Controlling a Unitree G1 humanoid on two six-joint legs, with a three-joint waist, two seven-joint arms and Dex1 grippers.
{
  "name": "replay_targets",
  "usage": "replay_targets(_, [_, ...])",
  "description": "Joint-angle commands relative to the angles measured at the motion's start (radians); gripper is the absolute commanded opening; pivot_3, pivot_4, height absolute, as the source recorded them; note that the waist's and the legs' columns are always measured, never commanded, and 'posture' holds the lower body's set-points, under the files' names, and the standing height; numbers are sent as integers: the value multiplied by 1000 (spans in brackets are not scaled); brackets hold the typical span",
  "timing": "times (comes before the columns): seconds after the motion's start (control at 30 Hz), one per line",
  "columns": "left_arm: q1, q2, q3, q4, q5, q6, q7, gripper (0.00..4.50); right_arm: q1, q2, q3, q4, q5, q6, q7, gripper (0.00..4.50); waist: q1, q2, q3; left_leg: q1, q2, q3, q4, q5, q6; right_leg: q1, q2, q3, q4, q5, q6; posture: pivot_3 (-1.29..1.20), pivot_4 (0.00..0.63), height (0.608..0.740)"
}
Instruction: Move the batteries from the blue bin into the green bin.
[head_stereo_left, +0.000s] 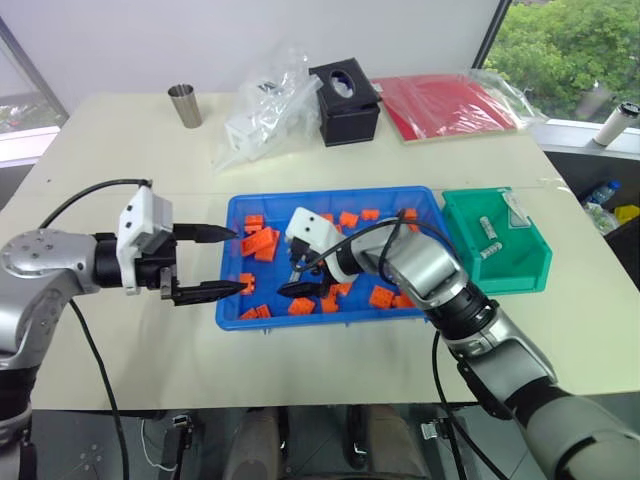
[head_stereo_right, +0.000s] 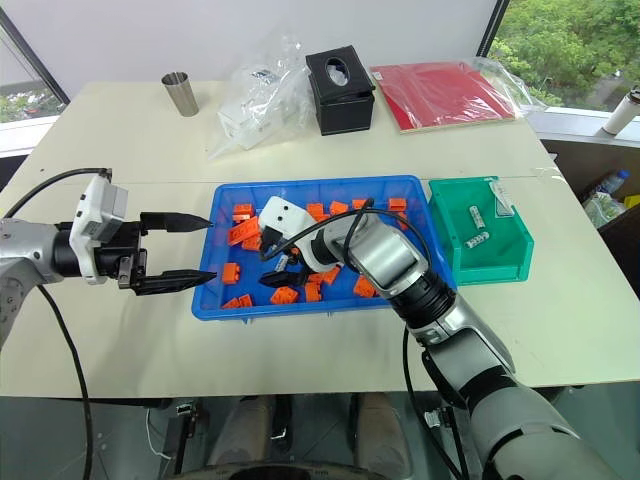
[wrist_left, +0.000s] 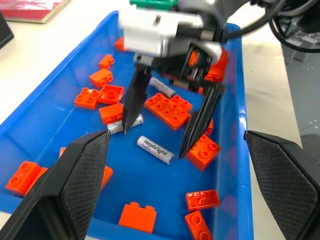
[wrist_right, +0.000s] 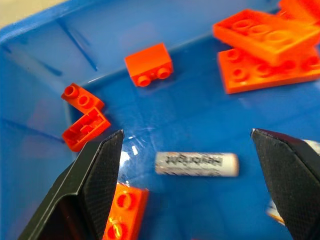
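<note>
Right wrist view: right gripper (wrist_right: 187, 165) spread wide, fingers straddling a battery (wrist_right: 196, 164) lying flat on the blue bin (wrist_right: 45, 45) floor — nothing grasped. Orange bricks (wrist_right: 148, 64) lie close around it. Left gripper (head_stereo_left: 205, 262) also spread and empty, hovering at the bin's left rim. Green bin (head_stereo_left: 522, 268) sits just right of the blue one, with some batteries (head_stereo_left: 489, 251) inside. Step looks like pre-grasp — next: lower, pinch the battery, lift clear of the bricks, carry it right.

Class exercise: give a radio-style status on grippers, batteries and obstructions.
Right gripper open above a battery in blue bin. Left gripper open, empty. Orange bricks crowd nearby.
</note>
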Motion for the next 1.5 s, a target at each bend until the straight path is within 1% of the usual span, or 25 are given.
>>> replay_targets(0.03, [-20,9,13,-4,-3,-13,-12,4500,20,-8,21,2,-14,-34,-7,4167,-1,0,0,0,0,0,0,0,0,0,0,0,0,0,0,0,150,736])
replay_targets(0.13, [-29,9,10,-3,-3,-9,-13,4500,41,-16,52,23,-41,-81,-12,4167,-2,0,0,0,0,0,0,0,0,0,0,0,0,0,0,0,150,736])
replay_targets(0.27, [-38,9,11,-3,-6,-3,-14,4500,51,-5,62,53,-54,-118,-17,4167,-3,0,0,0,0,0,0,0,0,0,0,0,0,0,0,0,150,736])
replay_targets(0.3, [-39,9,11,-3,-6,-3,-14,4500,52,-3,61,57,-56,-125,-17,3943,-2,0,0,0,0,0,0,0,0,0,0,0,0,0,0,0,150,736])
replay_targets(0.37, [-45,9,10,0,-6,-2,-15,4500,53,-1,55,56,-55,-130,-17,3348,-2,-1,0,1,0,0,0,0,0,0,0,0,0,0,0,0,150,736])
replay_targets(0.43, [-53,8,6,6,-5,-2,-16,4500,50,-3,46,46,-50,-124,-13,2439,-2,-1,0,1,0,0,0,0,0,0,0,0,0,0,0,0,150,736])
replay_targets(0.47, [-57,7,3,10,-3,-3,-17,4500,47,-5,41,37,-46,-119,-10,2228,-2,-1,0,1,0,0,0,0,0,0,0,0,0,0,0,0,150,736])
replay_targets(0.57, [-76,0,-10,28,5,-9,-22,4500,33,-5,5,6,-26,-93,-11,2230,-2,-1,0,1,0,0,0,0,0,1,0,0,0,0,0,0,150,736])
replay_targets(0.67, [-85,-9,-24,42,15,-19,-26,4500,-9,-6,-84,-33,21,-27,-16,2230,-1,0,0,0,0,0,0,0,0,0,0,0,0,0,0,0,150,736])
replay_targets(0.73, [-85,-14,-29,46,18,-22,-30,4500,-43,-16,-166,-55,55,23,-28,2230,-1,0,0,0,0,0,0,0,0,0,0,0,0,0,0,0,150,736])
replay_targets(0.8, [-81,-26,-44,46,23,-29,-33,4500,-91,-139,-343,-63,82,100,-42,2230,3,0,1,0,0,0,0,0,0,0,0,0,0,0,0,0,150,736])
replay_targets(0.83, [-79,-30,-47,45,25,-31,-34,4500,-101,-186,-392,-67,90,123,-46,2230,10,0,1,-1,0,0,0,0,0,0,0,0,0,0,0,0,150,736])
replay_targets(0.93, [-79,-41,-48,44,25,-28,-31,4500,-21,-429,-461,-86,85,117,3,2230,32,-2,0,-1,-2,-1,0,0,0,1,-2,-1,-4,0,0,0,150,736])
replay_targets(1.03, [-79,-44,-47,46,25,-30,-31,4500,65,-579,-506,-79,89,95,28,2230,22,-2,0,-1,-3,0,0,-1,2,3,-3,-1,-7,-2,-4,0,150,736])
replay_targets(1.1, [-84,-46,-49,51,26,-29,-30,4500,130,-653,-542,-59,84,76,32,2230,11,-1,0,0,-2,1,-1,-1,2,2,-2,0,-6,-2,-3,0,150,736])
replay_targets(1.23, [-94,-48,-51,57,24,-26,-31,4500,194,-691,-574,-48,91,69,9,2230,-8,1,1,2,0,1,-1,-1,1,1,0,1,-2,0,0,0,150,736])
replay_targets(1.3, [-106,-48,-56,64,24,-25,-34,4500,207,-685,-576,-24,69,38,-30,3257,-7,1,1,2,1,1,-1,-1,1,1,1,1,-3,0,0,0,150,736])
replay_targets(1.33, [-113,-48,-59,67,25,-24,-35,4500,205,-682,-574,-8,56,18,-48,3538,-6,1,1,2,1,1,-1,-1,1,1,1,1,-3,0,0,0,150,736])
replay_targets(1.4, [-123,-49,-62,72,24,-23,-34,4500,198,-686,-565,20,37,-20,-67,4470,-2,1,1,1,0,1,0,-1,1,1,1,1,-3,0,0,0,150,736])
replay_targets(1.5, [-133,-47,-61,77,20,-21,-33,4500,153,-689,-564,55,37,-54,-64,4470,2,2,2,1,0,1,0,-1,1,1,0,1,-3,0,0,0,150,736])
